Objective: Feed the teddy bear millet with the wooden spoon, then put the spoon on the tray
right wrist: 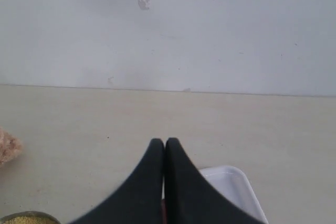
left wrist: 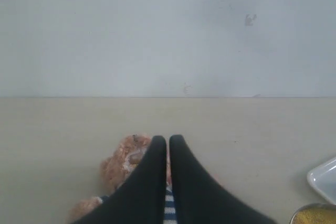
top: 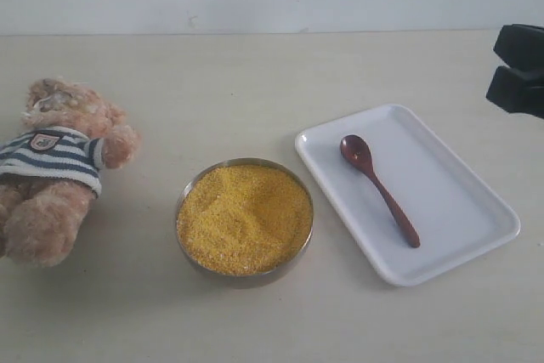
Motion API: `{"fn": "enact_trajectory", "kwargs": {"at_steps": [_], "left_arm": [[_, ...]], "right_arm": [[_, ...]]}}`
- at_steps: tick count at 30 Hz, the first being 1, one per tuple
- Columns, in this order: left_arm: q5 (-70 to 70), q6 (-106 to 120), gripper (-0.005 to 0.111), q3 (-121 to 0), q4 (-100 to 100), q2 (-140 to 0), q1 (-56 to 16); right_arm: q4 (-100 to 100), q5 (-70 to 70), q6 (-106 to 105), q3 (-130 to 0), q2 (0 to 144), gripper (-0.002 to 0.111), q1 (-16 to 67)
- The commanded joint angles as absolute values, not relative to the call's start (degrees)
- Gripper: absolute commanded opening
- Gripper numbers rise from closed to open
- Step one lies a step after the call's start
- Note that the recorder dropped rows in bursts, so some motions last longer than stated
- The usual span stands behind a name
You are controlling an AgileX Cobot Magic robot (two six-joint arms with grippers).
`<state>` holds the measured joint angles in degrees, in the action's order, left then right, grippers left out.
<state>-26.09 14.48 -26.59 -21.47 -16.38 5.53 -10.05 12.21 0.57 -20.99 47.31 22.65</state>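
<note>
The teddy bear (top: 59, 172) lies on the table at the far left in its striped shirt. Yellow millet (top: 244, 218) fills a round metal bowl (top: 189, 193) in the middle. On the white tray (top: 450, 210) to the right lies the wooden spoon (top: 378, 189), its round end toward the back. My right gripper (top: 520, 68) hangs at the right edge, above and behind the tray; in its wrist view the right gripper (right wrist: 165, 141) is shut and empty over the tray (right wrist: 231, 182). My left gripper (left wrist: 168, 138) is shut and empty above the teddy bear (left wrist: 123, 163).
A pale wall runs along the back edge of the beige table (top: 255, 82). A corner of the tray (left wrist: 324, 179) and the bowl rim (left wrist: 315, 214) show in the left wrist view.
</note>
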Motion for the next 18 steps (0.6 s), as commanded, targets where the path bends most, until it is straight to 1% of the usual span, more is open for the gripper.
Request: {"fn": "enact_trajectory", "kwargs": {"at_steps": [1,18], "left_arm": [[-24.8,14.2,0.004,-25.9,-22.1,-15.3,5.4],[-25.3,14.3,0.004,-25.9,-22.1,-15.3,5.4]], "right_arm": [[-10.1,12.0,0.9,-20.6,47.0,0.0,22.3],[-10.1,10.6,0.9,-20.6,47.0,0.0,22.3]]}}
